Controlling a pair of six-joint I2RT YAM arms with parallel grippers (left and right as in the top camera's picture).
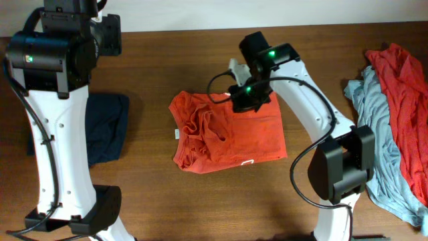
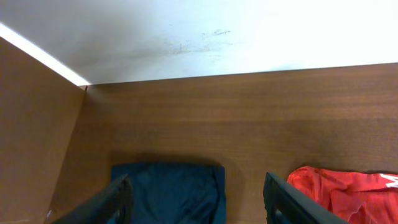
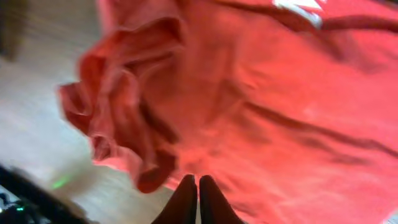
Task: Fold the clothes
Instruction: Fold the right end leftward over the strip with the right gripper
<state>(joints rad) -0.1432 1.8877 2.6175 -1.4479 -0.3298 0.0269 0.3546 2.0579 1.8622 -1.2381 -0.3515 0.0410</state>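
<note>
An orange-red shirt (image 1: 234,134) lies partly folded and bunched on its left side, in the middle of the wooden table (image 1: 167,201). My right gripper (image 1: 244,99) is at the shirt's back edge. In the right wrist view its fingers (image 3: 198,186) are shut, tips right over the red cloth (image 3: 261,93); no cloth shows between them. A folded dark blue garment (image 1: 107,124) lies at the left. My left gripper (image 2: 199,202) is open and empty, held high above the blue garment (image 2: 168,193), with the red shirt (image 2: 348,193) at its right.
A pile of unfolded clothes lies at the right edge: a red piece (image 1: 401,80) over a light blue one (image 1: 374,114). The white wall (image 2: 217,31) meets the table's back edge. The arm bases stand at the front left and front right.
</note>
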